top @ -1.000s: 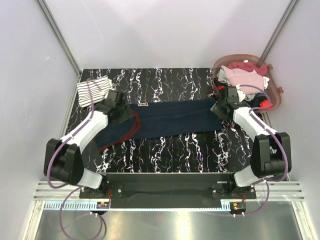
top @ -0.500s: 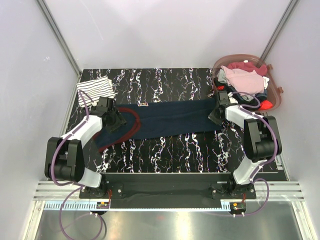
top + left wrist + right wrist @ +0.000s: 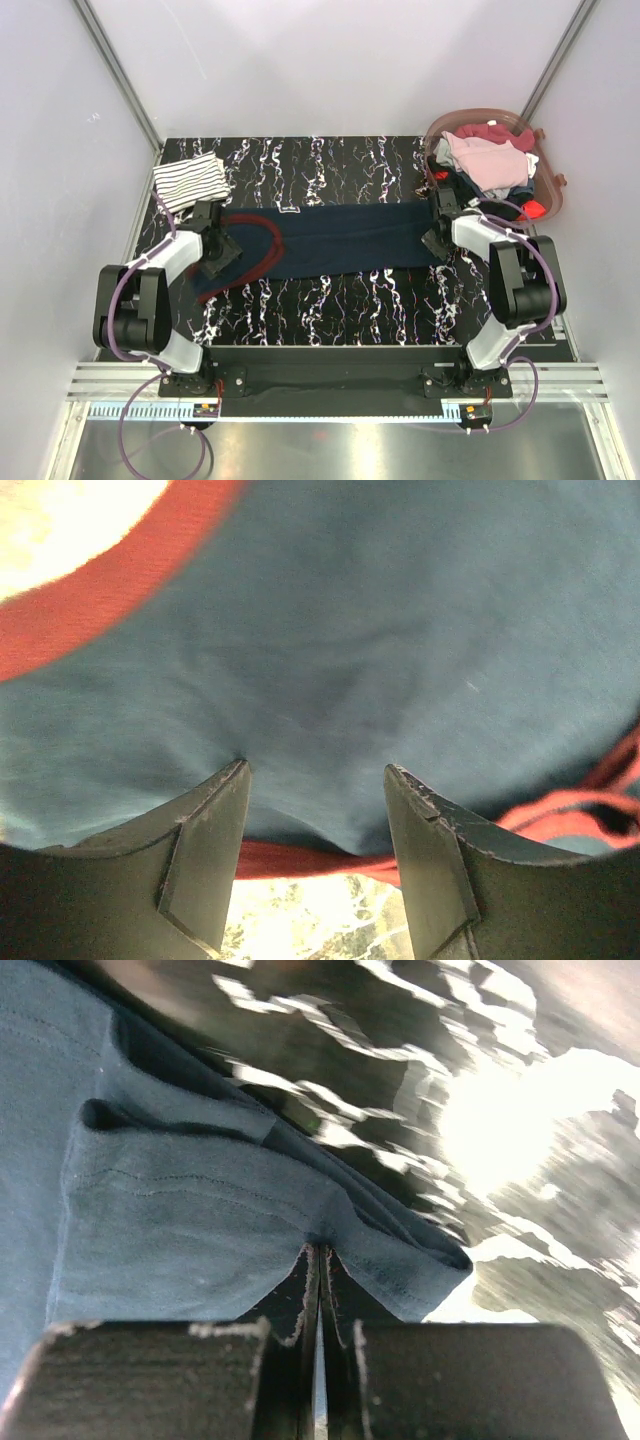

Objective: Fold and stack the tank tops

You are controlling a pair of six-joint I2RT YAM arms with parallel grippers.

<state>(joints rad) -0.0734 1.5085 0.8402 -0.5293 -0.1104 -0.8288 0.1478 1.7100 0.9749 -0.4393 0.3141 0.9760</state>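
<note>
The navy tank top [image 3: 340,238] lies spread out flat and long across the middle of the table, running left to right between my two arms. Its dark red trim [image 3: 262,232] curls in a loop at the left end. The right gripper [image 3: 437,238] sits at the top's right end. In the right wrist view its jaws [image 3: 318,1250] are pressed fully together, with a fold of the navy hem pinched at their tips. The left gripper [image 3: 222,250] is down at the trimmed end. In the left wrist view its fingers [image 3: 315,770] stand well apart, with the tips against the navy cloth and nothing clamped between them.

The striped tank top [image 3: 190,180] lies folded in the table's far left corner, apart from the navy one.

The table [image 3: 330,300] is black with white marbled veins and shows bare along the near side, in front of the cloth. Plain white walls [image 3: 330,60] close in the back and both sides, and slanted metal frame posts [image 3: 118,75] stand in the corners.

A translucent brown basket [image 3: 555,190] stands in the far right corner, heaped with clothes [image 3: 485,155] in pink, white, dark red and navy. It is just behind the right gripper, and I cannot tell whether they touch.
</note>
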